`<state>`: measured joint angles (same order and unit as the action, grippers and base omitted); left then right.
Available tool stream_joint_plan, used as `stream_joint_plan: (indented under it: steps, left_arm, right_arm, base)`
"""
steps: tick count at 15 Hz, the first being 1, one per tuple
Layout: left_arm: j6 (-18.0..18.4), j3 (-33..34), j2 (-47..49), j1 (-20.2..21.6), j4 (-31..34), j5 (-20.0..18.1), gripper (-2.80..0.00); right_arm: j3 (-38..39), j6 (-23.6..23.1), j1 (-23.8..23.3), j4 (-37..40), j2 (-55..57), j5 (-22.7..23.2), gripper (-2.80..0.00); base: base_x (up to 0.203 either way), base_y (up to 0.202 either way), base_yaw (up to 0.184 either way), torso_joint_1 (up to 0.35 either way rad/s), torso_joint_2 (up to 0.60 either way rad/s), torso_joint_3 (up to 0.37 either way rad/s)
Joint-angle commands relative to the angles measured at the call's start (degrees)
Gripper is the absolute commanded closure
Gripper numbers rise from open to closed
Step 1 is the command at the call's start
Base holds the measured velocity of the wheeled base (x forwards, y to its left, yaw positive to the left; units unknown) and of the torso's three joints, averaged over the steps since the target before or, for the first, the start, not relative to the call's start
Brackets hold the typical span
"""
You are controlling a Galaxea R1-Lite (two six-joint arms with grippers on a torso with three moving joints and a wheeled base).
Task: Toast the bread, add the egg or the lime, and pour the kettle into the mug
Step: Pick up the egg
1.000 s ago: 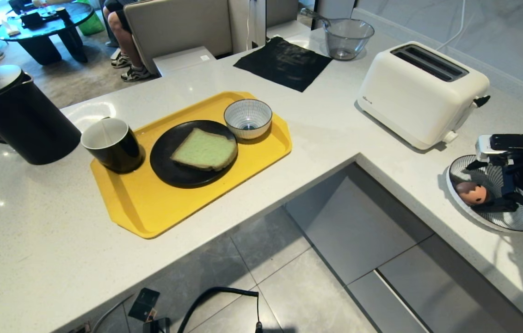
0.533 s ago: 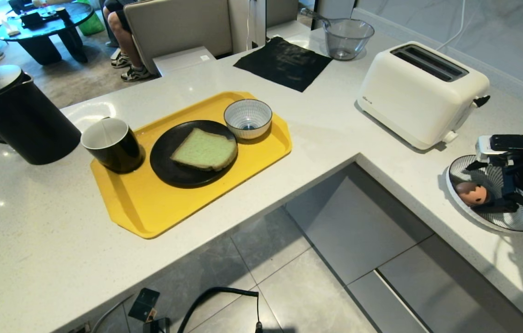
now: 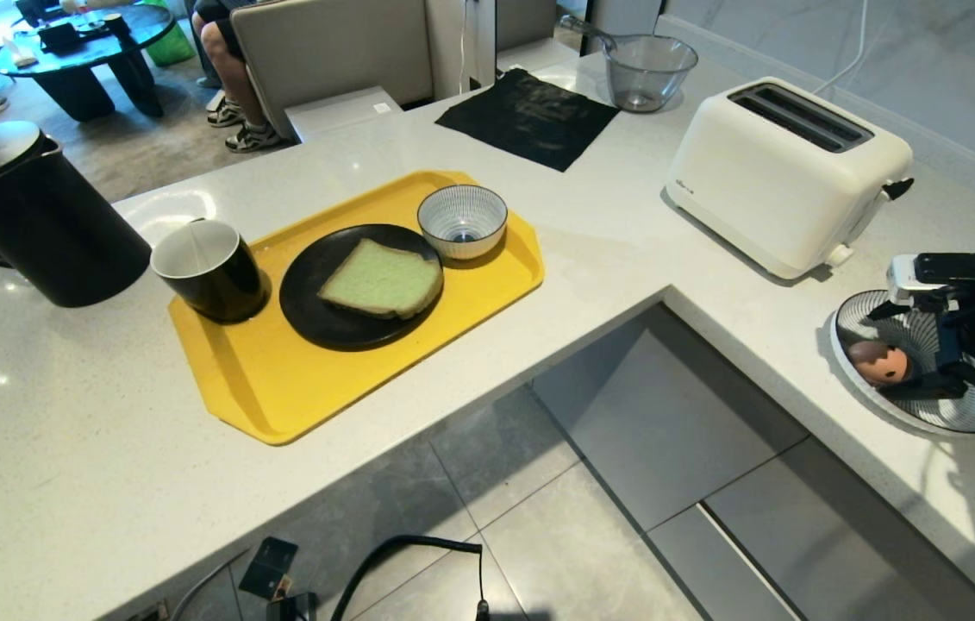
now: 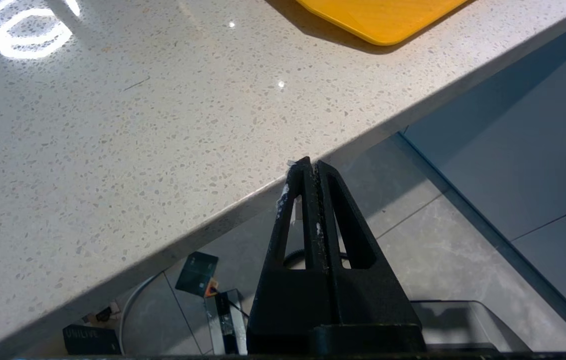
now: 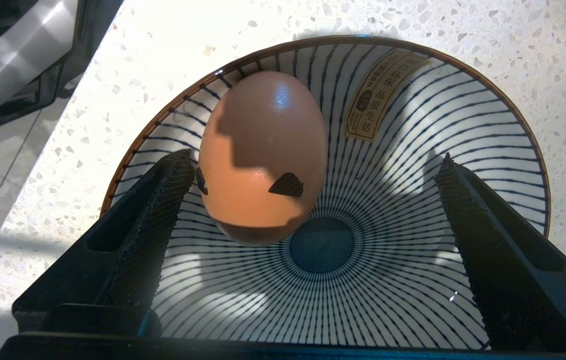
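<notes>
Desk [image 3: 625, 250]: pale speckled stone, L-shaped around grey floor tiles.
Right end effector [image 5: 313, 165]: spread wide inside a striped bowl [image 5: 463, 125] near the desk's right front edge.
Egg [image 5: 262, 157]: in that bowl, against one finger [image 5: 162, 200].
Left end effector [image 4: 313, 167]: pressed together, at the front edge.
Room: a seated person's legs [image 3: 233, 78] behind the desk.

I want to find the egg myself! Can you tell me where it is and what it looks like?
Find the white toaster on the counter, then the big striped bowl nearer the robot, where the open right gripper hangs. The egg lies inside it: pinkish-brown with small black marks, the only thing in that bowl.
</notes>
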<state>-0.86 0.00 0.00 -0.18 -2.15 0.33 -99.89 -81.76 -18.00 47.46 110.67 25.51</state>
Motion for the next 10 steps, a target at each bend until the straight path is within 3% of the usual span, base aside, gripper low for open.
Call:
stream_joint_plan:
  steps: [1, 3, 10]
  left_arm:
    - [0.0, 0.8, 0.0, 0.0, -0.1, 0.0, 0.0]
    - [0.0, 0.8, 0.0, 0.0, -0.1, 0.0, 0.0]
    - [0.0, 0.8, 0.0, 0.0, -0.1, 0.0, 0.0]
  right_arm:
    - [0.0, -1.6, 0.0, 0.3, 0.0, 0.1, -2.8]
    - [-0.7, -3.4, 0.0, 0.3, 0.0, -0.1, -2.8]
    - [-2.5, -3.4, 0.0, 0.4, 0.0, -0.6, -2.8]
  base:
    - [0.0, 0.0, 0.0, 0.0, 0.0, 0.0]
    - [0.0, 0.0, 0.0, 0.0, 0.0, 0.0]
    - [0.0, 0.0, 0.0, 0.0, 0.0, 0.0]
